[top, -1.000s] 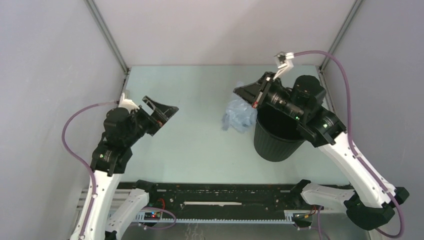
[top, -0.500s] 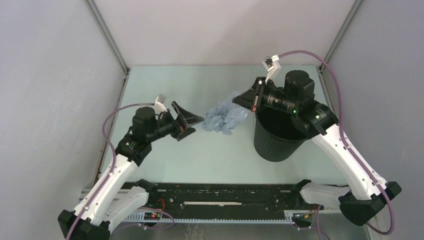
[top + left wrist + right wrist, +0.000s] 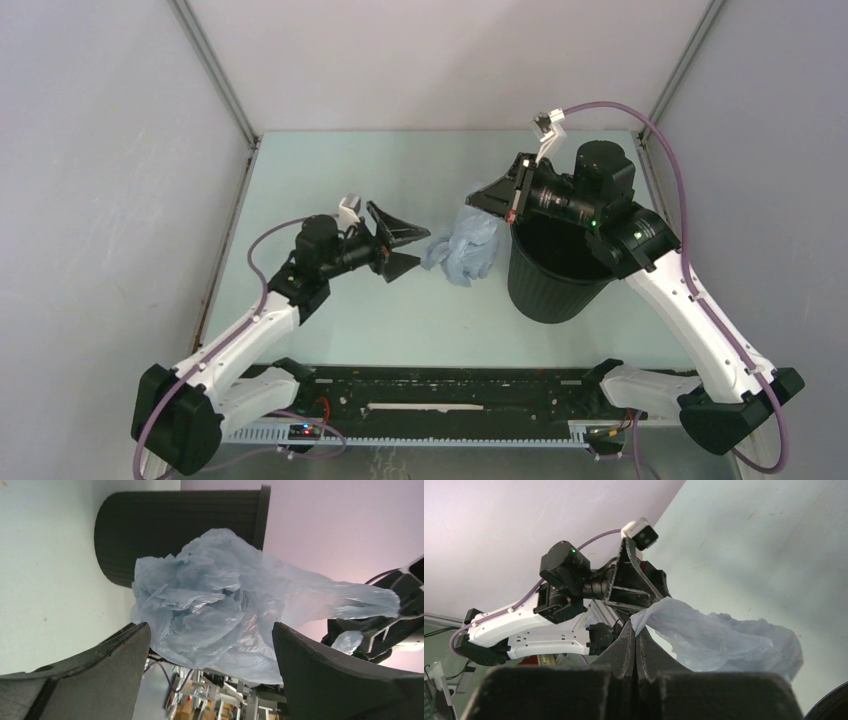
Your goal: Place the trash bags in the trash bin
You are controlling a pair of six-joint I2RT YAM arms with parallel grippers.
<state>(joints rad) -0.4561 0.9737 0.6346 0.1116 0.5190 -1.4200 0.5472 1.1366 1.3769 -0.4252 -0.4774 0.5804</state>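
The pale blue trash bag (image 3: 465,243) hangs crumpled above the table, just left of the black ribbed trash bin (image 3: 552,278). My right gripper (image 3: 488,197) is shut on the bag's top edge, above the bin's left rim; the right wrist view shows its tips pinching the film (image 3: 636,626). My left gripper (image 3: 407,250) is open, its jaws wide apart, just left of the bag. In the left wrist view the bag (image 3: 220,610) fills the space ahead of the open fingers (image 3: 120,650), with the bin (image 3: 180,527) behind it.
The pale green table (image 3: 360,170) is walled by grey panels on the left, back and right. A black rail (image 3: 440,390) runs along the near edge between the arm bases.
My left arm has swung right across the table until its open gripper reached the bag. My right gripper lowered the bag a little, and still holds it.
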